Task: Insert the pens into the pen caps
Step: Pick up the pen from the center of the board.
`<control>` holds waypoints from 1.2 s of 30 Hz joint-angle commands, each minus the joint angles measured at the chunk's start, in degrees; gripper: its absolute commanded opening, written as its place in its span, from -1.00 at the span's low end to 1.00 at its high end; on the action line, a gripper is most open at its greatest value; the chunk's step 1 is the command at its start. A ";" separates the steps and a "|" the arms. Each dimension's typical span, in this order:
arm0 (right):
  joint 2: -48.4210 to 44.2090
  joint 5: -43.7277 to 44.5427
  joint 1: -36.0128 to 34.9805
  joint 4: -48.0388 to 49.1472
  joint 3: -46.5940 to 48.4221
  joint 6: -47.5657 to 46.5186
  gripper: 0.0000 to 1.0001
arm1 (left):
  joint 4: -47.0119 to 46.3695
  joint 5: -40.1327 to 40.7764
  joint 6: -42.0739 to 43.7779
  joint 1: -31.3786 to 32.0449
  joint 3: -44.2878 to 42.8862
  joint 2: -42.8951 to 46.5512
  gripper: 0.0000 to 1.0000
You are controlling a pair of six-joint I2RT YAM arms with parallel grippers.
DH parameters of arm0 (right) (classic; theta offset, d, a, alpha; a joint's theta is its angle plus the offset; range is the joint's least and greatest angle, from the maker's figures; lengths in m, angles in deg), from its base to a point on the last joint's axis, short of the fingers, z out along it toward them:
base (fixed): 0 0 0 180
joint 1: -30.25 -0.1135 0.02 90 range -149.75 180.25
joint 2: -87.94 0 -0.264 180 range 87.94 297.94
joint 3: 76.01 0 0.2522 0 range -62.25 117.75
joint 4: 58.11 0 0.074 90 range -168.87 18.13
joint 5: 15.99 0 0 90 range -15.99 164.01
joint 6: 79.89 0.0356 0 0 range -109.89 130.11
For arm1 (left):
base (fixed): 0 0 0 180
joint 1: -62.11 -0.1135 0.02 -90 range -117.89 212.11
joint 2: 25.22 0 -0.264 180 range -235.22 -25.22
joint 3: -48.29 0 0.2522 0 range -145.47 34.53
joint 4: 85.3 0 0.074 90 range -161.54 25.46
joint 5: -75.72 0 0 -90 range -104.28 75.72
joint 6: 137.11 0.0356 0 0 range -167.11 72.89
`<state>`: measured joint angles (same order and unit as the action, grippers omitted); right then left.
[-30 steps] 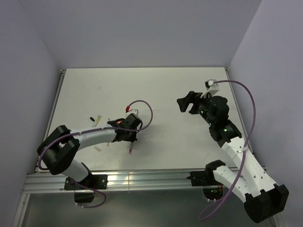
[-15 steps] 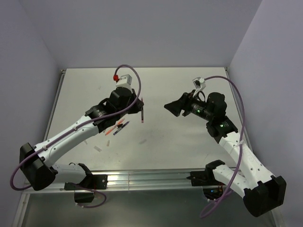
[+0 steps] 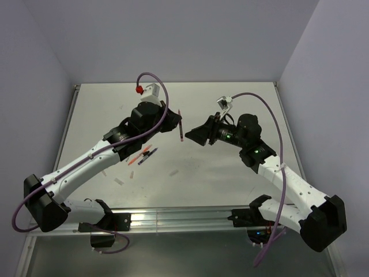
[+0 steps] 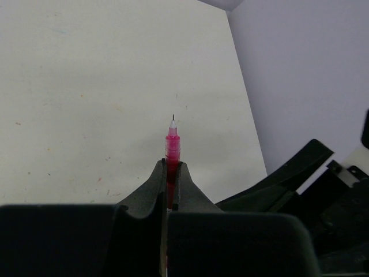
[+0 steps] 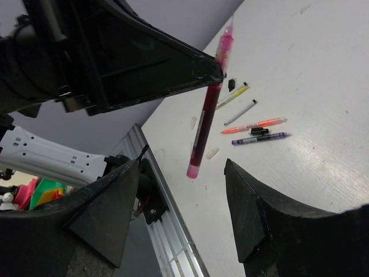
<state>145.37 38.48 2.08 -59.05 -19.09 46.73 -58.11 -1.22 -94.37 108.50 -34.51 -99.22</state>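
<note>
My left gripper [image 3: 174, 122] is raised over the middle of the table and shut on a red pen [image 3: 180, 130]. In the left wrist view the red pen [image 4: 172, 145] sticks out beyond the fingers, its fine tip bare. My right gripper [image 3: 195, 135] faces it from the right, open. In the right wrist view the red pen [image 5: 206, 118] hangs with its rear end between the wide-apart fingers of the right gripper [image 5: 181, 166], touching neither. On the table lie the yellow pen [image 5: 233, 96], white-black pen [image 5: 240, 112], orange pen [image 5: 253, 125] and purple pen [image 5: 260, 138], with black pen caps [image 5: 259, 131] and clear pen caps [image 5: 212, 153].
The orange pen [image 3: 135, 158] and purple pen [image 3: 147, 153] lie under the left arm. A clear cap [image 3: 173, 172] and another clear cap [image 3: 119, 182] lie nearer the front. The metal rail [image 3: 173, 218] runs along the table's near edge. Walls close in the back and both sides.
The left arm has lifted the red pen off the table and carried it right. The right gripper has swung left up to the pen, and its jaws have narrowed somewhat.
</note>
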 commanded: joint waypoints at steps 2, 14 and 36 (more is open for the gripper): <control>1.81 2.13 -1.10 3.17 2.02 0.82 0.37 | -3.76 -1.28 -0.55 0.81 -2.95 0.35 -0.99; 6.99 3.18 -3.65 5.28 4.57 2.92 0.27 | -6.14 -1.64 -1.25 3.53 -2.95 -1.76 -0.99; 7.00 4.15 -3.74 1.24 5.01 1.61 -0.38 | -7.99 -0.05 -1.69 5.20 -2.24 -2.11 -0.99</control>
<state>153.02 42.11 -1.28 -58.20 -17.23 49.33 -63.59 -1.99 -95.51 113.25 -34.88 -101.67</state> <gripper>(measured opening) 0.332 0.036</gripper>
